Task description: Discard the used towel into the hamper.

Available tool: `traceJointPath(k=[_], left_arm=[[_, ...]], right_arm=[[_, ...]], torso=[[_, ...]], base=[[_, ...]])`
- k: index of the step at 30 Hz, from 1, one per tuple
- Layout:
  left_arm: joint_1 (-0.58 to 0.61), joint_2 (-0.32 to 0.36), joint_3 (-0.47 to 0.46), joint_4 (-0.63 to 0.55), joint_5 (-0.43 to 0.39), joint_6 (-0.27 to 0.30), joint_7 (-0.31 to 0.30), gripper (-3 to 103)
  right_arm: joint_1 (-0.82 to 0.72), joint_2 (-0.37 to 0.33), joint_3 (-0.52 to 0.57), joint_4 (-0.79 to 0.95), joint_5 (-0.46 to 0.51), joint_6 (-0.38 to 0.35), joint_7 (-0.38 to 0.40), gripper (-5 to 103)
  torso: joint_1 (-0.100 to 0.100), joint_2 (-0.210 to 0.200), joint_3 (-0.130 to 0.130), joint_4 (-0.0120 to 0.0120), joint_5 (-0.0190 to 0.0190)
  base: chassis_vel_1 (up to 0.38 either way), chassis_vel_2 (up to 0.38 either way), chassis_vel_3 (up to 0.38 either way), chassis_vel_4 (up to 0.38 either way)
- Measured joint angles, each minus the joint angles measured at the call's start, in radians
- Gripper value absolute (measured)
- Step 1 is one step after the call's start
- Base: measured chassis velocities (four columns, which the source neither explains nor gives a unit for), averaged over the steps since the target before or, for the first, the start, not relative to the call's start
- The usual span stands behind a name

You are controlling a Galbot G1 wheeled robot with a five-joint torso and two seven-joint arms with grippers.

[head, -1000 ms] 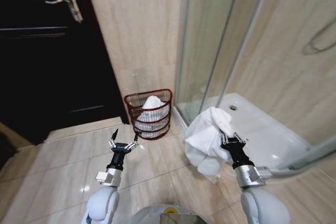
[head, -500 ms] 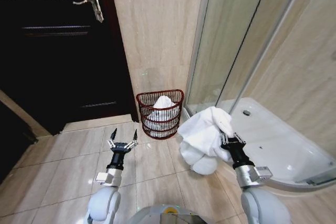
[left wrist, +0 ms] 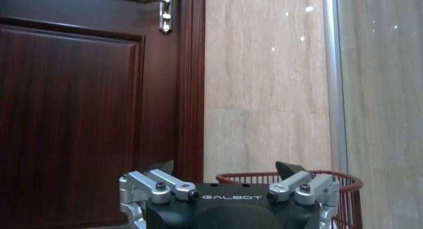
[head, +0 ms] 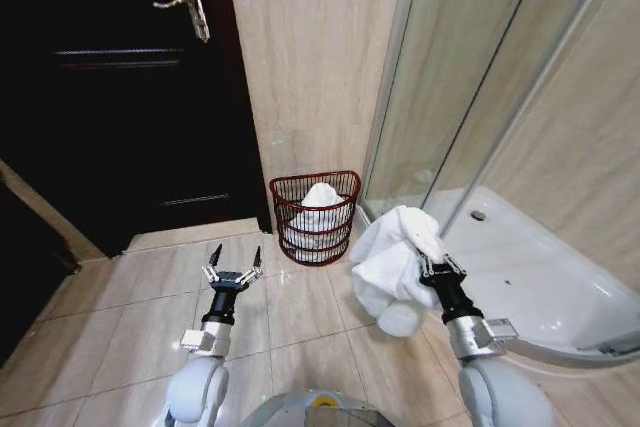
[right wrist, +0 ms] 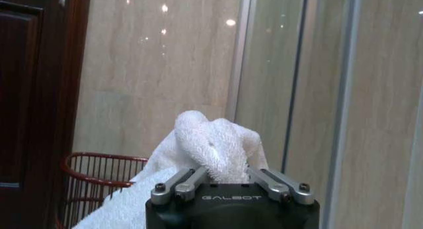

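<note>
The hamper [head: 315, 217], a small red-brown wire basket, stands on the floor against the beige wall, with white cloth inside it. Its rim also shows as the hamper [left wrist: 343, 182] and the hamper [right wrist: 92, 172] in the wrist views. My right gripper [head: 437, 269] is shut on a white towel [head: 392, 267] that hangs bunched over it, to the right of the hamper and nearer to me; the towel [right wrist: 211, 144] rises between its fingers. My left gripper [head: 232, 265] is open and holds nothing, in front and left of the hamper.
A dark wooden door [head: 110, 97] with a metal handle [head: 190, 2] fills the left. A glass shower enclosure [head: 470, 87] with a raised white tray [head: 540, 277] stands on the right. Tiled floor [head: 120, 317] lies open before the door.
The whole head view has shifted, so the camera moved: the hamper now sits farther right in view. Both grippers keep their poses; the towel has swung a little.
</note>
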Motion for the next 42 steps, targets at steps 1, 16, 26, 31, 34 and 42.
traceJointPath(k=[1, 16, 26, 31, 34, 42], left_arm=[[0.0, 0.0, 0.0, 0.0, 0.0, 0.0, 0.0, 100], [0.0, -0.008, 0.002, -0.016, 0.004, 0.018, -0.003, 100], [0.003, -0.017, 0.007, -0.013, 0.022, 0.017, -0.004, 100], [0.007, -0.018, 0.003, -0.015, 0.023, 0.017, -0.004, 100], [0.007, -0.018, 0.0, -0.016, 0.023, 0.016, -0.004, 100], [0.008, -0.022, 0.001, -0.016, 0.028, 0.015, -0.005, 100]], right_arm=[[0.0, 0.0, 0.0, 0.0, 0.0, 0.0, 0.0, 14], [0.018, -0.003, -0.011, -0.002, -0.011, 0.007, -0.017, 14], [0.024, -0.01, -0.004, -0.007, 0.013, 0.007, -0.021, 14], [0.033, -0.013, -0.001, -0.011, 0.02, 0.003, -0.021, 14], [0.034, -0.013, 0.0, -0.012, 0.023, 0.003, -0.021, 14], [0.034, -0.015, 0.003, -0.012, 0.031, 0.002, -0.022, 14]], torso=[[0.0, 0.0, 0.0, 0.0, 0.0], [0.0, 0.034, 0.033, 0.0, 0.0], [0.006, 0.08, 0.072, 0.0, 0.0001], [0.01, 0.1, 0.088, 0.0, 0.0], [0.012, 0.112, 0.1, 0.0001, 0.0001], [0.018, 0.148, 0.13, 0.0, 0.0001]], base=[[0.055, 0.054, -0.049, -0.076], [0.061, 0.066, -0.065, -0.066], [0.061, 0.051, -0.06, -0.058], [0.042, 0.055, -0.055, -0.058], [0.016, 0.072, -0.009, -0.075], [-0.006, 0.063, 0.016, -0.073]])
